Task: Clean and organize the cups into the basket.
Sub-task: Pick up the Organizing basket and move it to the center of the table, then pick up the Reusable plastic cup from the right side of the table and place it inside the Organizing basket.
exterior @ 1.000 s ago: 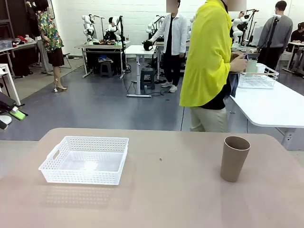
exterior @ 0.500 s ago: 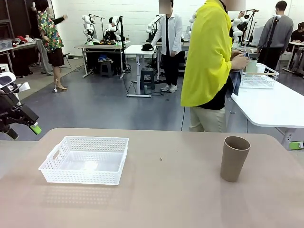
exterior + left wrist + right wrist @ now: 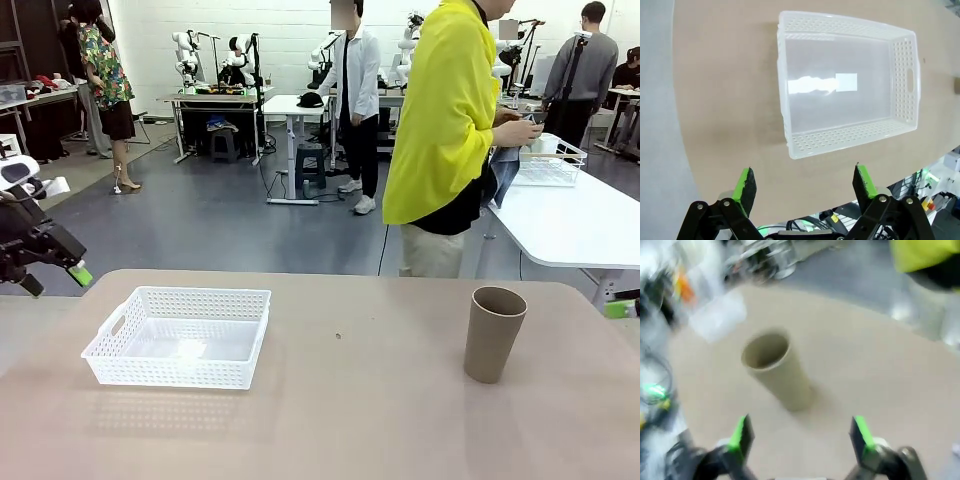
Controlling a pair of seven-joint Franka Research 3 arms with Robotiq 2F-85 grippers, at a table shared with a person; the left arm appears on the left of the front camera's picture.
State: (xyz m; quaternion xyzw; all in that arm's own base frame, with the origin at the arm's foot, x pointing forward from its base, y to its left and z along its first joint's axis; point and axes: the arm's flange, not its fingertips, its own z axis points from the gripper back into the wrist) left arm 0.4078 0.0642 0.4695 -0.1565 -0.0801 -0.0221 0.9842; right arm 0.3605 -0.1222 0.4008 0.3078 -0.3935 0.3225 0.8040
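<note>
Front view: basket empty at the left of the table; one tan cup upright, well apart at right; nothing stowed yet. Left wrist view: left gripper spread wide, empty, off to the side of the basket. Right wrist view, blurred: right gripper wide, empty, facing the cup.

Count: cups 1, lattice baskets 1, grippers 2.
One tan cup stands toward the right edge of the table. One white lattice basket sits toward its left edge. Grippers, two: left gripper, right gripper. One person in yellow stands beyond the far edge. One wire basket sits on one neighbouring table.
</note>
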